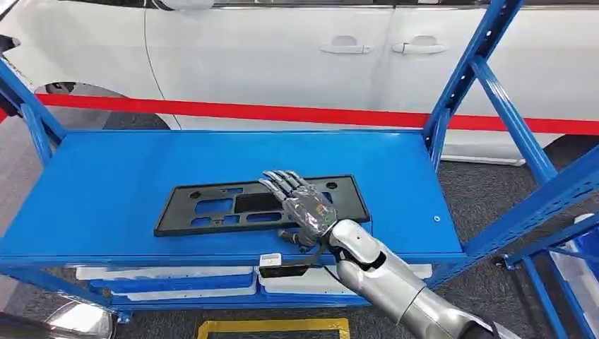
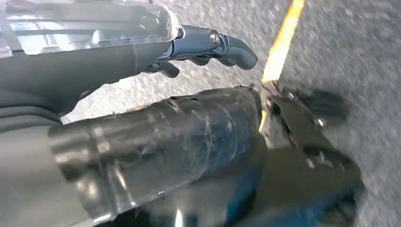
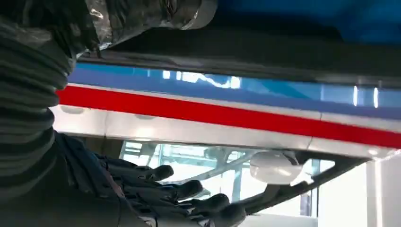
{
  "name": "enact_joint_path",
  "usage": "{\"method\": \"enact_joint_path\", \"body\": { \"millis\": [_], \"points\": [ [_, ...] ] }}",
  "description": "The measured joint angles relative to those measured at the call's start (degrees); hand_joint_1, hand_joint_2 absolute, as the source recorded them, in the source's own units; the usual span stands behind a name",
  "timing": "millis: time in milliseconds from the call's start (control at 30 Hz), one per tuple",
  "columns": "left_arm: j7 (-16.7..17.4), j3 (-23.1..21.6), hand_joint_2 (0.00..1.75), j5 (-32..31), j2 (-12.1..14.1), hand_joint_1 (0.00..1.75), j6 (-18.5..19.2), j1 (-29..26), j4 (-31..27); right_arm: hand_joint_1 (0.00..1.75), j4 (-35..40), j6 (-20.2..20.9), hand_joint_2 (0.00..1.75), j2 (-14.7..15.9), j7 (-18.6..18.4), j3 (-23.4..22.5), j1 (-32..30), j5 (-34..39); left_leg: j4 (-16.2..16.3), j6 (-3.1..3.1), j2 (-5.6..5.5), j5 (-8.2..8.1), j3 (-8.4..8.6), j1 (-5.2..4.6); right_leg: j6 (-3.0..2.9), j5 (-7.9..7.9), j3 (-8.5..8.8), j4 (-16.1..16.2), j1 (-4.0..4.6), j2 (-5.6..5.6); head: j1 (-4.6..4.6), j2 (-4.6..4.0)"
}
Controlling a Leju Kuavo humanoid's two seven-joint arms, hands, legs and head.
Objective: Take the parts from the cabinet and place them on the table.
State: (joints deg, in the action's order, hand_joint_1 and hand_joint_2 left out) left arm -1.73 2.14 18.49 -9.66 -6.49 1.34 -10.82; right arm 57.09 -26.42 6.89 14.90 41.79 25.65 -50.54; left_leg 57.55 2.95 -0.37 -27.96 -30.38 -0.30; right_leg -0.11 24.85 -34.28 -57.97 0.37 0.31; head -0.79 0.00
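Observation:
A flat black plastic part (image 1: 212, 208) with several cut-outs lies on the top blue shelf (image 1: 106, 183) of the cabinet. My right hand (image 1: 304, 205) reaches over the part's right end, fingers stretched out above it and the thumb down at its front edge. In the right wrist view the dark fingers (image 3: 189, 198) stand off the black part (image 3: 265, 59) with a gap between, so nothing is clamped. My left hand (image 2: 142, 118) hangs over the grey floor, fingers loosely apart, holding nothing.
White flat parts (image 1: 176, 282) lie on the lower shelf. Blue rack uprights (image 1: 466, 70) rise at the right. Behind the cabinet runs a red barrier band (image 1: 247, 111), with a white car (image 1: 282, 49) beyond it. A yellow floor marking (image 1: 272, 326) lies in front.

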Motion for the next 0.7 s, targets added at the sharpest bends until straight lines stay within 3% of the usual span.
{"method": "enact_joint_path", "body": {
  "millis": [300,367,700],
  "points": [
    [-0.2,0.0,0.00,0.8,0.3,0.00,-0.3,0.2,0.0,0.00,-1.5,4.6,1.75,0.8,-1.7,6.5,1.8,-1.4,-0.5,-0.49,0.02,-0.09,0.33,0.04,-0.54,0.35,-0.01,-0.1,0.06,0.06,0.02,0.00],
    [-0.2,0.0,0.00,0.8,0.3,0.00,-0.2,0.2,0.0,0.00,-1.7,4.6,1.75,1.0,-2.1,7.4,2.2,-1.4,-0.5,-0.75,0.02,-0.03,0.33,0.05,-0.56,0.34,0.00,-0.2,0.06,0.05,0.02,0.00],
    [-0.5,0.0,0.00,1.0,0.3,0.00,-0.3,0.2,0.0,0.00,-4.2,1.6,1.75,1.0,-4.7,9.9,3.4,-2.1,-0.5,-0.80,0.01,0.01,0.42,0.02,-0.60,0.28,0.13,-0.2,-0.02,0.04,0.02,0.00]
  ]
}}
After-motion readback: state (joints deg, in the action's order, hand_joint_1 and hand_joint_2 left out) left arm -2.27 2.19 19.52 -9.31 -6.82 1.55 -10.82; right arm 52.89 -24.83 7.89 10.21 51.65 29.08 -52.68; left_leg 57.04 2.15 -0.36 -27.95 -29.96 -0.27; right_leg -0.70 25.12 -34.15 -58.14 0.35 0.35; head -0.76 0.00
